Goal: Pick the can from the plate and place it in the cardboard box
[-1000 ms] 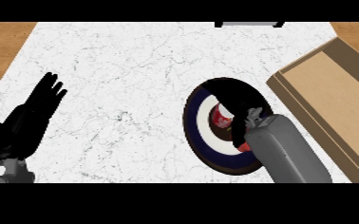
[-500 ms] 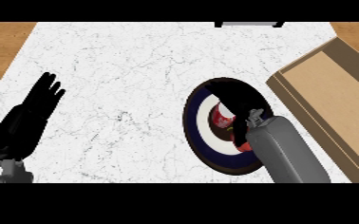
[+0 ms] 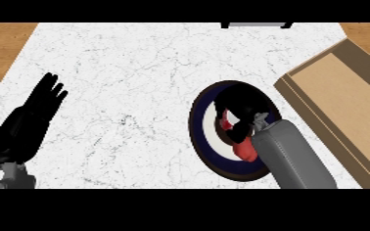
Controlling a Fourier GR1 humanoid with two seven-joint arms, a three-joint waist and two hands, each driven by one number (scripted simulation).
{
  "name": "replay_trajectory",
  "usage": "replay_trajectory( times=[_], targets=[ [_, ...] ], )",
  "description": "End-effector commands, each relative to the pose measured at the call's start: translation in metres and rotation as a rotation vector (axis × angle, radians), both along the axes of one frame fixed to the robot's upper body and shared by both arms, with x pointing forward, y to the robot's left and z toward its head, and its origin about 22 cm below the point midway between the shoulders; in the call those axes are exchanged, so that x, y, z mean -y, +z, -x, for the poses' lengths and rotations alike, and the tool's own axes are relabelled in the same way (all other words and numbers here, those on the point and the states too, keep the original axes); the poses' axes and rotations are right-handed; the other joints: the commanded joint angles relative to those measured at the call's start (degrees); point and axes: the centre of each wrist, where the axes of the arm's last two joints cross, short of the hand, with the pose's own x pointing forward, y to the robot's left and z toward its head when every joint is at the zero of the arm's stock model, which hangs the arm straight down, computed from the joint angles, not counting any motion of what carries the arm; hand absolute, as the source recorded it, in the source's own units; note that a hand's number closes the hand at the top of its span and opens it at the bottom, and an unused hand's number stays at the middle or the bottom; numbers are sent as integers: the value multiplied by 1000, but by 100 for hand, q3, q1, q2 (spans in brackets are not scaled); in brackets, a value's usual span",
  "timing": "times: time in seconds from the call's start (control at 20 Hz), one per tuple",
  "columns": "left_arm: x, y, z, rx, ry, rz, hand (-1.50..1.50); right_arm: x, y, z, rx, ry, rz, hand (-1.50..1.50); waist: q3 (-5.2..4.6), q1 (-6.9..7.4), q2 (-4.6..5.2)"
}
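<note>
Head view: the left hand (image 3: 33, 120) rests open at the left edge, fingers straight, on the white tabletop (image 3: 130, 78). The right hand (image 3: 242, 105) is curled around the red can (image 3: 235, 122), which sits on the round plate (image 3: 198, 127). The cardboard box (image 3: 329, 85) lies just beside the plate, further right.

Over the last second the right hand (image 3: 242, 106) stayed about where it was, and more of the red can (image 3: 233, 121) on the plate (image 3: 201, 127) came into view below its fingers.
</note>
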Motion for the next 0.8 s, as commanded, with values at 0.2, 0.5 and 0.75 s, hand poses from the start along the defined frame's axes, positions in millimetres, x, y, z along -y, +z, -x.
replay_trajectory(
  times=[0.2,0.5,0.75],
  targets=[
    [1,-12,2,-8,6,-9,0,6,10,-10,31,18,-29,150,5,2,10],
    [-20,8,8,-13,33,-13,0,66,-31,24,7,-436,25,150,9,-116,-41],
    [-15,-1,-5,-2,-1,1,0,53,7,43,169,-494,-5,150,3,-71,-6]
  ],
)
